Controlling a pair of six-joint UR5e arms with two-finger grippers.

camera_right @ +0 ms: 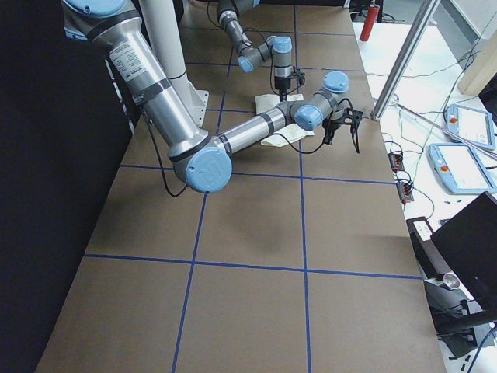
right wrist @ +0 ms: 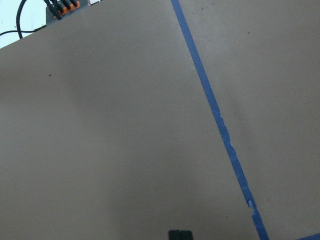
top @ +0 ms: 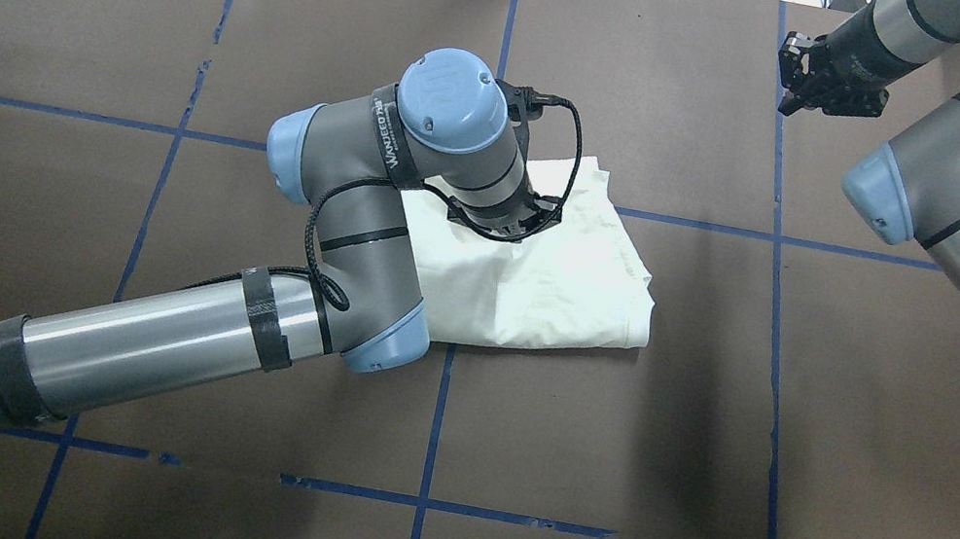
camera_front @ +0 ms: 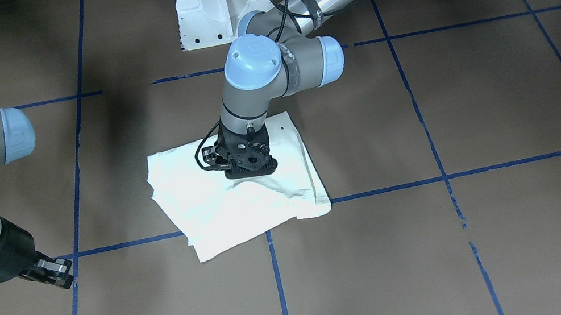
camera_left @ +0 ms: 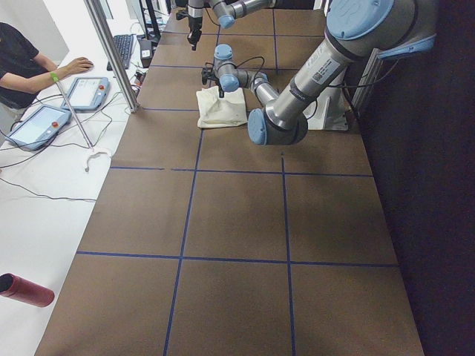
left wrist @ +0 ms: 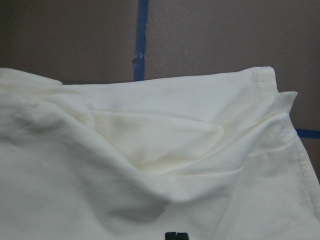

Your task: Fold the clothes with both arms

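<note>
Left wrist-mounted view puts the left end effector [left wrist: 176,235] right down on the cream T-shirt [left wrist: 200,125]. Only a black stub of its tips shows at the bottom edge. Creases run into that spot, so it reads as clenched on a pinch of the top layer, though the contact itself is hidden.

The shirt is already a compact, several-layered rectangle with no print showing, so the step in hand looks like a late fold or a tidy-up. To do it well, the pinch should take the upper layer only. The lift should stay low, and the cloth should travel straight toward the far hemmed edge so the edges meet square. A high or slanted pull would probably drag the whole stack across the worktop [left wrist: 225,35] and open the lower folds. The puckered ridge just beyond the tips will need flattening on release.

The shirt lies directly beneath the left end effector, which meets it near the middle of the stack. It sits mid-worktop, its far edge crossing a line of blue tape [left wrist: 141,30].

The right end effector [camera_front: 59,271] hangs over bare worktop on the robot's right, well apart from the shirt. Its tips appear drawn together on nothing, so it is too distant to pin the stack.
</note>
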